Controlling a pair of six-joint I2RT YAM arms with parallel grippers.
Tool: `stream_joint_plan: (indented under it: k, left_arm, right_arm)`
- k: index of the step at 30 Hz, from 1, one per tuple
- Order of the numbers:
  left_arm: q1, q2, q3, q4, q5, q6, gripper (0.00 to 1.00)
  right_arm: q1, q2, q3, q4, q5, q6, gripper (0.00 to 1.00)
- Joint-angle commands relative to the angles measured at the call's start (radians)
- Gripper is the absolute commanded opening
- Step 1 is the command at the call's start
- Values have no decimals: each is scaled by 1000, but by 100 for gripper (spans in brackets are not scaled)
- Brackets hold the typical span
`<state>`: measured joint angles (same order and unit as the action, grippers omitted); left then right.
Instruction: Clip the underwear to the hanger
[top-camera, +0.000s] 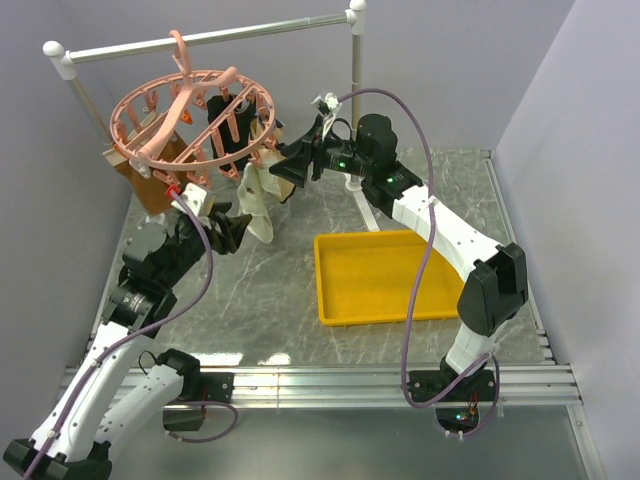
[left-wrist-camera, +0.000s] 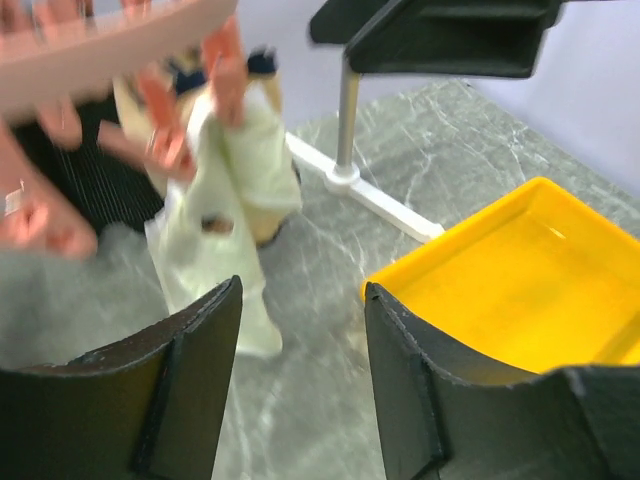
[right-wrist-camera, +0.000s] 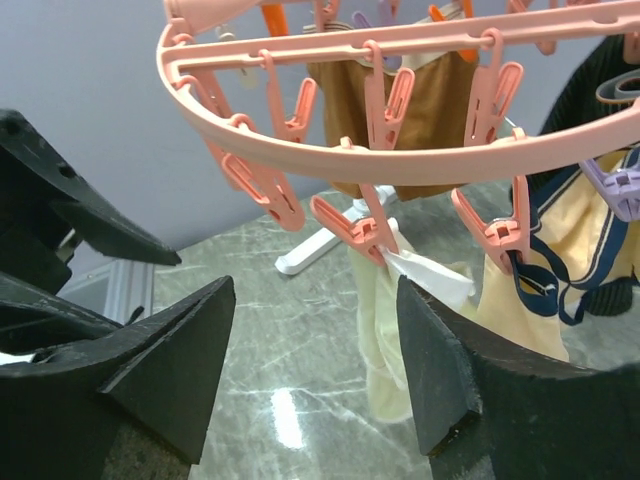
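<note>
The underwear (top-camera: 258, 205) is seen clipped on the hanger (top-camera: 190, 115) in the upper left, crowded beside a navy-trimmed tan garment (top-camera: 150, 180). The left tool (top-camera: 235, 226) and the right tool (top-camera: 287, 170) are partly open and empty, just beside it. A yellow tray (top-camera: 385, 275) is placed on the bench (top-camera: 270, 310), right of centre.

Underwear (top-camera: 258, 205) below hanger (top-camera: 178, 105), left of tray (top-camera: 321, 280)

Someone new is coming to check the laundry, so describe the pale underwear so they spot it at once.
A pink ring hanger hangs from the white rail at the table's back. From a clip on its near edge the underwear dangles down toward the tabletop. It is pale cream, unlike the brown garment, black garment and navy-trimmed tan garment nearby.
</note>
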<state>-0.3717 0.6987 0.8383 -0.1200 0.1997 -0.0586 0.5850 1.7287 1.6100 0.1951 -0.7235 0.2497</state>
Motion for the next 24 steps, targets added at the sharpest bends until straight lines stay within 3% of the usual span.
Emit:
stream_joint_plan:
  k: [1, 5, 10, 16, 22, 24]
  left_arm:
    - [8, -28, -18, -56, -83, -150, 57]
    - [138, -56, -37, -104, -38, -385, 56]
    - [296, -88, -74, -113, 61, -568, 56]
    - [419, -145, -157, -73, 101, -618, 54]
    - [422, -160, -309, 65, 170, -613, 53]
    - [422, -131, -335, 150, 191, -642, 54]
  right_arm:
    - [-8, -17, 27, -11, 24, -32, 72]
    - [-10, -26, 19, -23, 44, -43, 68]
    - [-25, -34, 4, -13, 56, -20, 65]
    - [-37, -87, -47, -13, 33, -26, 60]
    - [-33, -141, -53, -175, 56, -93, 51]
    - [-25, -199, -141, -160, 120, -72, 46]
